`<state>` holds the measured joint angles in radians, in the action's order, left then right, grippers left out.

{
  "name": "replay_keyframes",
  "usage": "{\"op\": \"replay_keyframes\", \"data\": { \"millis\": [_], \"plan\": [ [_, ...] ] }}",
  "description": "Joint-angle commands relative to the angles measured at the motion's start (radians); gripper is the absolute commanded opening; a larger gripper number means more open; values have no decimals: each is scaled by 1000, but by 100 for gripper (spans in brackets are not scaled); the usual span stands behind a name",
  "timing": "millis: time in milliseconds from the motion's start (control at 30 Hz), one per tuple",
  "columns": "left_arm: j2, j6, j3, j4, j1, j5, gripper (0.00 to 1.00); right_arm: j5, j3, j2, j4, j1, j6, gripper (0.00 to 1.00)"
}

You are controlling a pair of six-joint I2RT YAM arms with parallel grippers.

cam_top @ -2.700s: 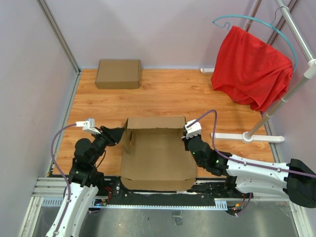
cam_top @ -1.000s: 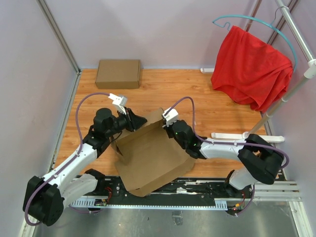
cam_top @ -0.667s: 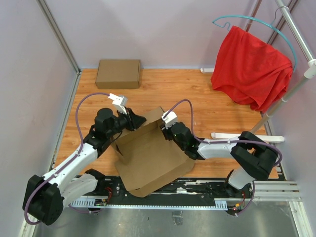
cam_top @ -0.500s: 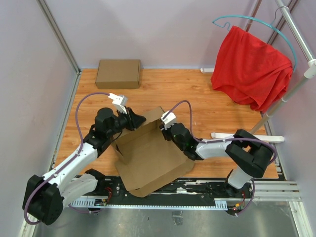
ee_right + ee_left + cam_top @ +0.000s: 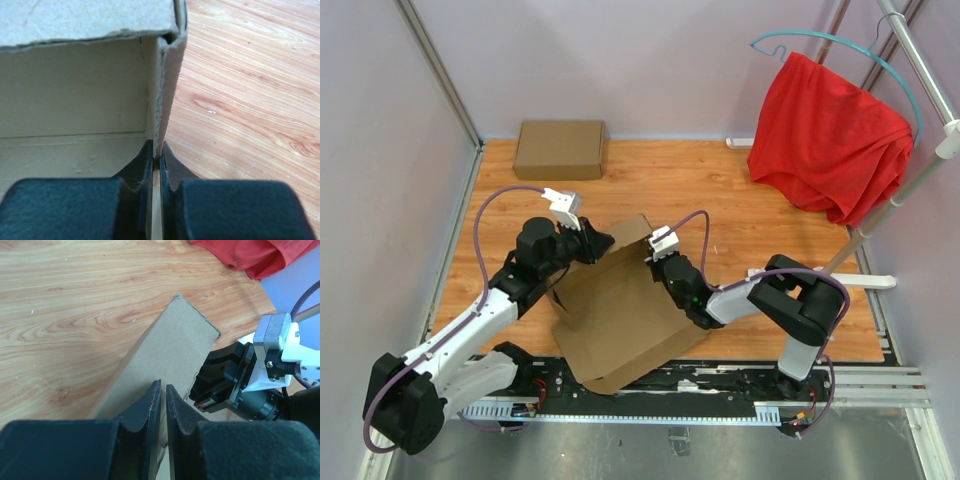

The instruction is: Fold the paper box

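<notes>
So, mid-fold: the paper box [image 5: 620,325] sits skewed at the table's [image 5: 740,190] 6 o'clock edge, back wall raised. The left gripper [image 5: 160,392] rests against that wall's top edge, and the right gripper [image 5: 156,152] is clamped on the thin side wall. Next, I'd guess, squaring it and tucking side flaps (near lip looks to overhang the edge). Open wood toward 12 and 3; the spare box [image 5: 559,149] is off at 11.

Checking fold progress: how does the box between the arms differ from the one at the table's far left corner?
The paper box is open, half-formed; the far box is closed and flat. The paper box sits skewed; the far box lies square to the table. The left tool touches and the right tool pinches the paper box; the far box is untouched. Both are plain brown cardboard.
</notes>
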<state>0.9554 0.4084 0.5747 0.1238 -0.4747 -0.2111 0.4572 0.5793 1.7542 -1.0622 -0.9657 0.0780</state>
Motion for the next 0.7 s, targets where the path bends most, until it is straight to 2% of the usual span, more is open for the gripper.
{"op": "replay_keyframes", "data": {
  "millis": [0,100,267,433,667],
  "plan": [
    [8,-35,26,-89,-22,105,15,145,18,13,-41,-13,3,1],
    [7,-34,34,-101,-25,150,15,243,29,7,-8,-38,26,1],
    [2,-36,53,-119,-30,203,16,464,118,-3,242,-96,143,1],
    [-119,-28,30,-76,-30,253,37,501,80,-57,317,-90,234,1],
    [-386,9,-74,18,-30,360,58,502,-64,-245,447,-31,306,1]
  ]
}}
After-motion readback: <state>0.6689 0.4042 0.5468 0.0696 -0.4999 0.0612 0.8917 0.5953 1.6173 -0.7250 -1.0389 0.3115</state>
